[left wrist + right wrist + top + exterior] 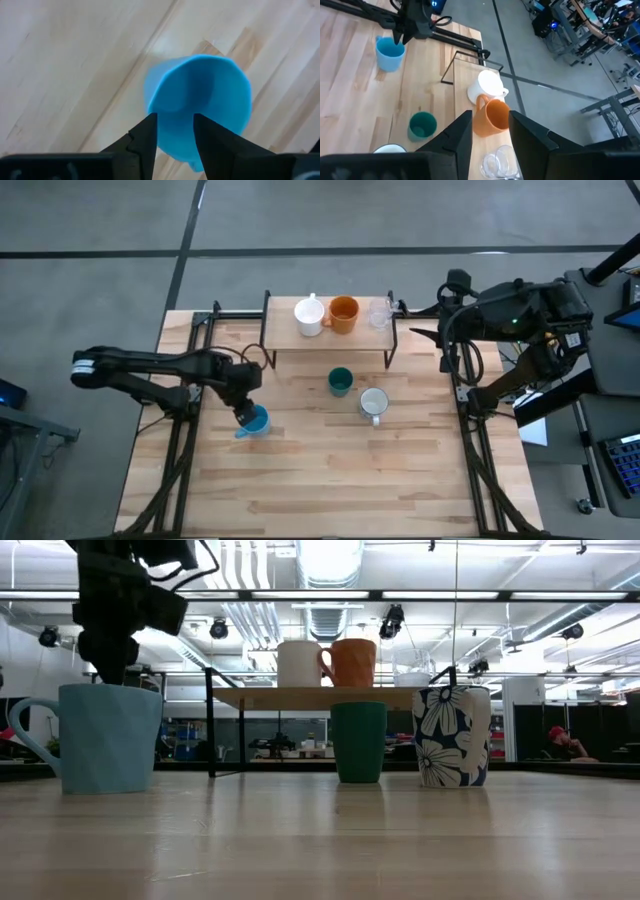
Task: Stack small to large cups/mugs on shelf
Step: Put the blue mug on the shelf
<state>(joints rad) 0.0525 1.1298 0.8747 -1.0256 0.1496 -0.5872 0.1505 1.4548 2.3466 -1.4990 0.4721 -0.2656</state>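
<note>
From above, the left gripper [243,412] hangs over the light blue mug [256,421] on the tabletop [330,470], well in front of the shelf [285,335], where a white mug [309,316], the orange mug [343,313] and the clear glass [379,312] already stand in a row; the teal-green cup [340,381] and a flower-patterned white mug [373,403] wait on the table between. The right gripper [418,332] is parked beside the shelf's right end. At table height, the blue mug [103,737] stands upright with its handle turned away from the other cups, and the left arm comes down toward its rim from above. The left wrist camera shows both fingers [145,142] parted with a gap between them, still above the mug [200,110], over its opening and near rim; they do not press it yet. A good grip would likely call for lowering so the pads bite well below the rim, then closing squarely before lifting straight up, since a shallow pinch could let the mug tilt. The right wrist camera looks past its own spread, empty fingers [457,137] at the shelf and its three cups, with the blue mug [389,52] and left gripper [400,35] farther off.
</note>
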